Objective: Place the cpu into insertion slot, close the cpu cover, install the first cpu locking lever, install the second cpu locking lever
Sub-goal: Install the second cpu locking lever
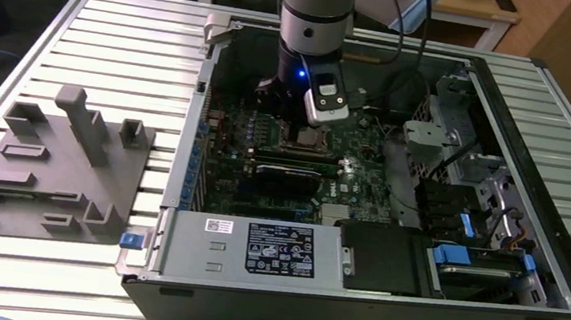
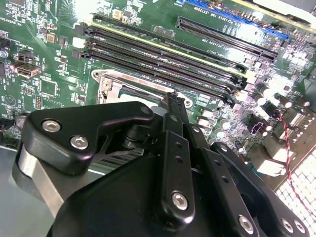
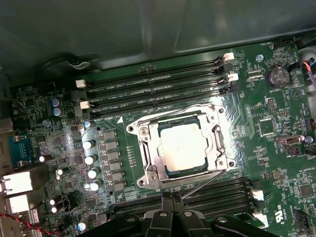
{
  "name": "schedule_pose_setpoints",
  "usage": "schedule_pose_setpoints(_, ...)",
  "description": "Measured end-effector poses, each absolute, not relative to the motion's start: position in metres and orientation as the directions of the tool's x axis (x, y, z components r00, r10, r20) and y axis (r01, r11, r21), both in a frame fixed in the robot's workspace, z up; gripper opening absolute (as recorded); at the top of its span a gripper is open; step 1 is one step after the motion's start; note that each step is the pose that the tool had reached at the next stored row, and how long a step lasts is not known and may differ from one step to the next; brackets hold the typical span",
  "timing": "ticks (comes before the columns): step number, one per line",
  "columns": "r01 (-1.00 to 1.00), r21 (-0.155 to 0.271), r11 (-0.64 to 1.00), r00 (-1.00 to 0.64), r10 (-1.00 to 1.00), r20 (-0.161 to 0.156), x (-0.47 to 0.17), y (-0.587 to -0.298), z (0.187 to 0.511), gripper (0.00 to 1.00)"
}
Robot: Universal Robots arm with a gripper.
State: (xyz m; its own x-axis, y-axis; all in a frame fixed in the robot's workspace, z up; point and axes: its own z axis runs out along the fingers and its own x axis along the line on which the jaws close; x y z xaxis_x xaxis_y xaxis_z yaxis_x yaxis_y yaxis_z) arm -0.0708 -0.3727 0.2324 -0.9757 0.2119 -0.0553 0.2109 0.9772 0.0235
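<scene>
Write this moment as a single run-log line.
cpu: in slot | cover: closed | gripper: beside the slot

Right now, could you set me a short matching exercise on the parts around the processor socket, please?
Things:
1. cpu
2. cpu cover
3. gripper
4. memory slots

States:
A. long, narrow, black, lying in parallel rows
B. silvery frame lying flat around the chip
C. dull silver square seated in the insertion slot
D. black, right beside the socket's edge

Pairs: 1-C, 2-B, 3-D, 4-A
</scene>
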Motion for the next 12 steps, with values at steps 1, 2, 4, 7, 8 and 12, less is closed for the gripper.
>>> schedule_pose_setpoints(1,0.211,0.023,0.977,-0.976,0.212,-0.055,-0.0709,-0.3727,0.2320,0.11)
schedule_pose_setpoints(2,0.211,0.023,0.977,-0.976,0.212,-0.055,-0.0710,-0.3727,0.2317,0.11)
schedule_pose_setpoints(4,0.211,0.023,0.977,-0.976,0.212,-0.055,-0.0710,-0.3727,0.2314,0.11)
schedule_pose_setpoints(7,0.211,0.023,0.977,-0.976,0.212,-0.055,-0.0710,-0.3727,0.2312,0.11)
schedule_pose_setpoints(8,0.211,0.023,0.977,-0.976,0.212,-0.055,-0.0710,-0.3727,0.2311,0.11)
schedule_pose_setpoints(12,0.211,0.023,0.977,-0.976,0.212,-0.056,-0.0721,-0.3728,0.2292,0.11)
